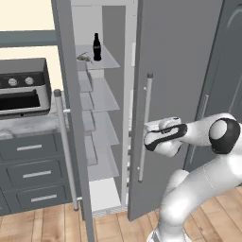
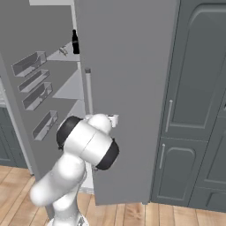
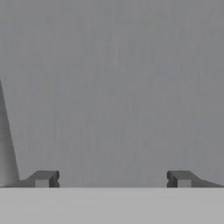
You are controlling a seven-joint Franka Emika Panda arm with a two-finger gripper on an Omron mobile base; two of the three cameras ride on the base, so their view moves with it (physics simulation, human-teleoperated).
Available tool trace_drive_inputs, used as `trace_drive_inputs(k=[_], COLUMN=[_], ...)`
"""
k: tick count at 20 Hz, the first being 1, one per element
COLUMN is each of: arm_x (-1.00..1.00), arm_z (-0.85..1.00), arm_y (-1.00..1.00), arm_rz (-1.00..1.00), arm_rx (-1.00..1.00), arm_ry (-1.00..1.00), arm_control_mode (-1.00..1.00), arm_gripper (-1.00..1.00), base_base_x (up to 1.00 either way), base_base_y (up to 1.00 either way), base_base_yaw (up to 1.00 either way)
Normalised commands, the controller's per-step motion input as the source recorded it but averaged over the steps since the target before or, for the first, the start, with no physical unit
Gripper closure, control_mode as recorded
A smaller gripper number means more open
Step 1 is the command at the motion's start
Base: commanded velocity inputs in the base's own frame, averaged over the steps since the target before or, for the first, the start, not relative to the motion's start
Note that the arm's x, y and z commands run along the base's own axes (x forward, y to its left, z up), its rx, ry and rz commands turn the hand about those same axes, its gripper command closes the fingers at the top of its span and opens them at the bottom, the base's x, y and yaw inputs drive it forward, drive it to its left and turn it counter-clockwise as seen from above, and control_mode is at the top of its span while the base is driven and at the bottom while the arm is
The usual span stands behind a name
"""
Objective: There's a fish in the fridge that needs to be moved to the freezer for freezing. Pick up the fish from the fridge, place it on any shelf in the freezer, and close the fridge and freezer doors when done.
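Gripper (image 3: 113, 179) spread wide — facing grey door (image 3: 122, 87), handle (image 1: 144, 127) beside

I see a dark bottle (image 1: 97, 47) upright on the top shelf. Left of that, a toaster oven (image 1: 22, 88) on the counter (image 1: 26, 125), drawers (image 1: 33, 172) below. Tall cabinet (image 2: 194, 106) at right, wood floor (image 1: 42, 226).

grey fridge door (image 1: 179, 71), black bottle (image 1: 97, 47), white shelves (image 1: 101, 94)
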Motion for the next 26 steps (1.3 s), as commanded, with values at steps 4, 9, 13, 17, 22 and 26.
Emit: trace_drive_inputs(k=[4,9,13,17,22,26], arm_x=[0.72,0.84,0.87,0.59,-0.38,-0.69], arm_z=[0.03,0.1,0.1,0.13,0.83,1.0], arm_y=[0.02,0.0,0.0,0.0,-0.03,-0.11], arm_rz=[0.0,0.0,0.0,0.0,-0.07,-0.14], arm_rx=[0.05,0.04,0.04,0.03,0.01,0.0], arm_ry=[-0.02,-0.02,0.0,0.0,-0.01,0.0], arm_control_mode=[-1.0,-1.0,-1.0,-1.0,-1.0,-1.0], arm_gripper=[-1.0,-1.0,-1.0,-1.0,-1.0,-1.0], base_base_x=[0.0,0.0,0.0,0.0,0.0,0.0], base_base_y=[0.0,0.0,0.0,0.0,0.0,0.0], base_base_yaw=[0.0,0.0,0.0,0.0,0.0,0.0])
